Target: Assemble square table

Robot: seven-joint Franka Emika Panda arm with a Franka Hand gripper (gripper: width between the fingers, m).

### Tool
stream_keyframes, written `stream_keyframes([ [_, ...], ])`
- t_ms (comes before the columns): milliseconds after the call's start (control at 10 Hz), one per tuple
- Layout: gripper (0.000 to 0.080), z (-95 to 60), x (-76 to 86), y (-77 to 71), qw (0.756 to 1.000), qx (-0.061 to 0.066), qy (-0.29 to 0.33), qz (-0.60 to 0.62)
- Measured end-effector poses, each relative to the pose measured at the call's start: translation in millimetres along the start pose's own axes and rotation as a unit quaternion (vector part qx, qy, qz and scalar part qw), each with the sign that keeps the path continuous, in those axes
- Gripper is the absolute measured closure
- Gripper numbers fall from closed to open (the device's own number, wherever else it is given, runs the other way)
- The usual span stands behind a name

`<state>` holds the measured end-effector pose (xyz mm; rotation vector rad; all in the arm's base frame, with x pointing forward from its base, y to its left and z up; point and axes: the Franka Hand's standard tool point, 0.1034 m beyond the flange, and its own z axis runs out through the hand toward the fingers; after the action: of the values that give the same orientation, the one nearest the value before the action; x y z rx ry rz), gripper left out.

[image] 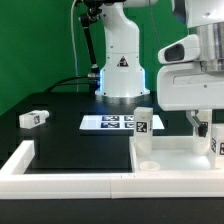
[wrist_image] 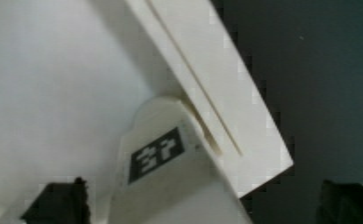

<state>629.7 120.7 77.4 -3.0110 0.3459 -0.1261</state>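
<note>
The white square tabletop (image: 175, 158) lies at the exterior view's right, against the low border wall, with a round corner pocket (image: 147, 160) showing. One tag-marked leg (image: 143, 122) stands upright at its far corner. My gripper (image: 207, 130) hangs over the slab's right side, astride a second tagged leg (image: 218, 143). In the wrist view that leg (wrist_image: 157, 155) stands between my dark fingers (wrist_image: 62, 203), with a gap on each side. The gripper (wrist_image: 204, 205) is open and holds nothing. A third leg (image: 33, 118) lies on the black table at the left.
The marker board (image: 112, 123) lies flat mid-table in front of the robot base (image: 120, 70). The white border wall (image: 70, 172) runs along the front and turns back at the left. A green backdrop closes the rear.
</note>
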Motion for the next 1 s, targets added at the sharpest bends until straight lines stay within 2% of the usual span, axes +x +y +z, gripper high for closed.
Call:
stream_keyframes([
  [100, 0.0151, -1.1, 3.6, 1.8, 0.997, -0.003, 0.006, -0.071],
  [300, 0.0151, -0.4, 3.1, -0.1, 0.998, -0.003, 0.010, -0.055],
  [400, 0.0242, -0.4, 3.4, 0.6, 0.999, -0.003, 0.010, -0.050],
  [500, 0.0242, -0.3, 3.1, 0.3, 1.000, -0.002, 0.010, -0.018],
  [600, 0.0443, -0.2, 3.1, 0.4, 1.000, -0.002, 0.010, 0.017],
  [700, 0.0503, -0.2, 3.7, 2.7, 0.998, -0.003, 0.011, 0.054],
  [1000, 0.0503, -0.3, 5.9, 7.5, 0.987, -0.004, 0.011, 0.161],
])
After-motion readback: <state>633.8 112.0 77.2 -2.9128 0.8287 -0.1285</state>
